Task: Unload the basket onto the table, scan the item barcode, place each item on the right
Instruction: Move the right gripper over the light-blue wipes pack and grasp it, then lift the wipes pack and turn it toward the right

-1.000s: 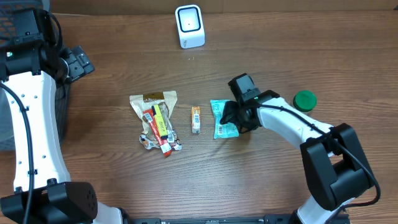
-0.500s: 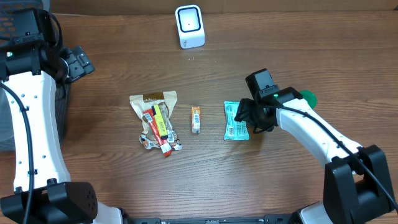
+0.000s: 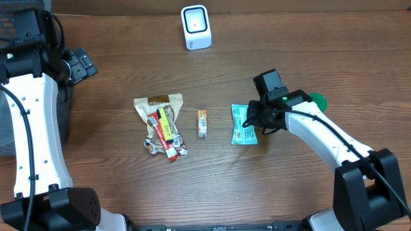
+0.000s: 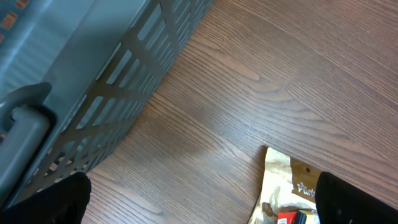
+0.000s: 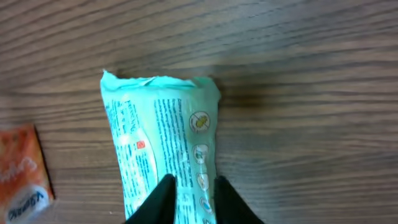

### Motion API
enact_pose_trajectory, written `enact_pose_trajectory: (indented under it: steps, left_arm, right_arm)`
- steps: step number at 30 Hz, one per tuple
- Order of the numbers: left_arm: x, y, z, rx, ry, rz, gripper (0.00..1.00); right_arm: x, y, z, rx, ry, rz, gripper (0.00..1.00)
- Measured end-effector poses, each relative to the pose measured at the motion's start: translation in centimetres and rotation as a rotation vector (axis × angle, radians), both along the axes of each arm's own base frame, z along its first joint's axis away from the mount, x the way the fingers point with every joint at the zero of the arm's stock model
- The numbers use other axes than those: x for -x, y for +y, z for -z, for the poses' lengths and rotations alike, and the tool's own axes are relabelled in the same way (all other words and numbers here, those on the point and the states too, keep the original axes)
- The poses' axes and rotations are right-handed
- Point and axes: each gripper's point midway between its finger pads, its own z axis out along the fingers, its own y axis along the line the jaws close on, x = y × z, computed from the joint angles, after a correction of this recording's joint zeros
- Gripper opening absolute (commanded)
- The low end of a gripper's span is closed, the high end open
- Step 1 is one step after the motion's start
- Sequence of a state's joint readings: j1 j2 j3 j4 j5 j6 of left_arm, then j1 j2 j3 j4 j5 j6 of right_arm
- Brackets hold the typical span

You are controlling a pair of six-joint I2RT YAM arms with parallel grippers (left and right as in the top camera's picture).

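The teal packet [image 5: 163, 143] carries lines of dark print too fine to read, a small red mark and a column of round symbols, the top one a crossed circle. White lettering on the orange sachet [image 5: 22, 171] is blurred, and the tan pouch [image 4: 292, 180] shows white letters starting "Pu", cut off

Both arms are built of smooth white shells joined by black, rounded joint housings. On the left arm [image 3: 29, 128] one long white link is seen, marked with a few small dark dots, and a thin black cable [image 3: 19, 122] is run along it. A small green light [image 3: 9, 56] is set in the black housing above that link. The right arm [image 3: 318, 128] is finished likewise in white, with a boxy black wrist module, a green light of its own [image 3: 280, 98] and a black cable looped beside it. The left gripper [image 3: 80, 64] is black and blocky, and its fingertips [image 4: 62, 199] are matte and rounded. The right gripper [image 3: 257, 120] is black too, and its fingertips [image 5: 163, 200] are dark and tapered.
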State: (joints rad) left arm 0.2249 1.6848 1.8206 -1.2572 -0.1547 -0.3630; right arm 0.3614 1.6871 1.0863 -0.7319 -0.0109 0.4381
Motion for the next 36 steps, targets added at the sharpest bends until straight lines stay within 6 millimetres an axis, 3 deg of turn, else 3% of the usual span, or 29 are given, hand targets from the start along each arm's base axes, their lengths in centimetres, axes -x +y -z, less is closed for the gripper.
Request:
enact_pose_trajectory:
  steps: [2, 4, 7, 13, 15, 26, 36]
  left_arm:
    - [0.0, 0.0, 0.0, 0.000, 0.000, 0.000, 1.00]
    - [0.0, 0.0, 0.0, 0.000, 0.000, 0.000, 1.00]
    - [0.0, 0.0, 0.0, 0.000, 0.000, 0.000, 1.00]
    - [0.0, 0.0, 0.0, 0.000, 0.000, 0.000, 1.00]
    - [0.0, 0.0, 0.0, 0.000, 0.000, 0.000, 1.00]
    - [0.0, 0.0, 0.0, 0.000, 0.000, 0.000, 1.00]
    - [0.0, 0.0, 0.0, 0.000, 0.000, 0.000, 1.00]
  right_arm:
    - [0.0, 0.0, 1.2, 0.013, 0.023, -0.011, 0.21]
    - [-0.2, 0.0, 2.5, 0.020, 0.040, -0.015, 0.31]
    - [-0.3, -0.2, 3.4, 0.028, 0.057, -0.014, 0.31]
    - [-0.5, -0.2, 3.4, 0.021, 0.054, -0.011, 0.31]
    - [-0.6, 0.1, 3.1, -0.010, 0.057, -0.012, 0.37]
    - [-3.3, -0.7, 2.0, -0.091, -0.008, 0.017, 0.45]
    - [-3.0, 0.1, 1.9, -0.133, 0.006, -0.007, 0.48]
